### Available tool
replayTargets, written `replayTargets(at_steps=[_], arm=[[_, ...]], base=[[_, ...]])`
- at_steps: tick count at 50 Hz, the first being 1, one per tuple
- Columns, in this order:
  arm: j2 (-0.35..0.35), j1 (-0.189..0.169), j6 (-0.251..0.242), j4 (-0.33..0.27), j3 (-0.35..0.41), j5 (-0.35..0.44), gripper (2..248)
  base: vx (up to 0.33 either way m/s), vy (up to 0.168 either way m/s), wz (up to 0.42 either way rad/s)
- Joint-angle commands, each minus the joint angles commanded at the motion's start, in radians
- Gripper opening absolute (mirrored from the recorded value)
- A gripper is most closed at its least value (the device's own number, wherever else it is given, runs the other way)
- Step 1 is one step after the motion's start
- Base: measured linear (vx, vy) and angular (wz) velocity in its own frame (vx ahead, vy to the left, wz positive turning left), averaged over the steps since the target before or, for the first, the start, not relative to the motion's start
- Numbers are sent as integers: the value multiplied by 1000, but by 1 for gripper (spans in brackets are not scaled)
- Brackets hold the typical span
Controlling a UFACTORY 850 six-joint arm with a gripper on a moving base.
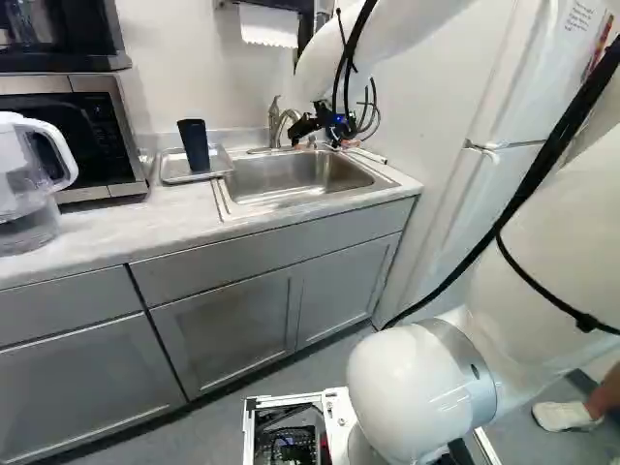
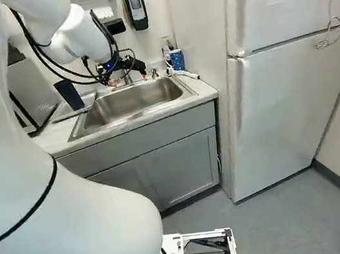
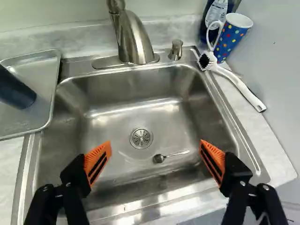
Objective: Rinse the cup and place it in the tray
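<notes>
With the faucet (image 3: 133,40) as 12 o'clock of the sink (image 3: 173,110), the dark cup (image 3: 15,90) stands on the metal tray (image 3: 35,115) at 9 o'clock; its inside is hidden. The hand (image 2: 128,80) is over the basin; in the wrist view its 2 orange-padded fingers are spread wide, with nothing between them but the sink below.

The faucet rises behind the basin, a small metal knob (image 3: 176,49) beside it at 1 o'clock; the dotted blue mug (image 3: 229,40) stands on the bench (image 1: 97,237) at 1 to 2 o'clock, a dark bottle (image 3: 204,26) just behind it; the white brush (image 3: 239,86) lies at 2 o'clock, its head by the mug's foot.

The bottle has a white label, the fridge (image 2: 309,97) at 3 o'clock a printed sheet (image 1: 584,19).

The basin holds 1 spoon (image 3: 159,158), at 5 o'clock of the drain (image 3: 141,138); past the tray at 9 o'clock are the microwave (image 1: 124,145) and the clear pitcher (image 1: 21,184), its contents unclear.
</notes>
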Motion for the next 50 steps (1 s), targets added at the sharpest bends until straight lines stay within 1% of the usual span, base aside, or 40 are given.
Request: replayTargets(at_steps=[16, 24, 50], arm=[[0, 0, 0, 0, 0, 0, 247], [0, 0, 0, 0, 0, 0, 247], [0, 0, 0, 0, 0, 0, 247]], base=[[-95, -87, 20], [-112, -80, 112], [-91, -29, 175]])
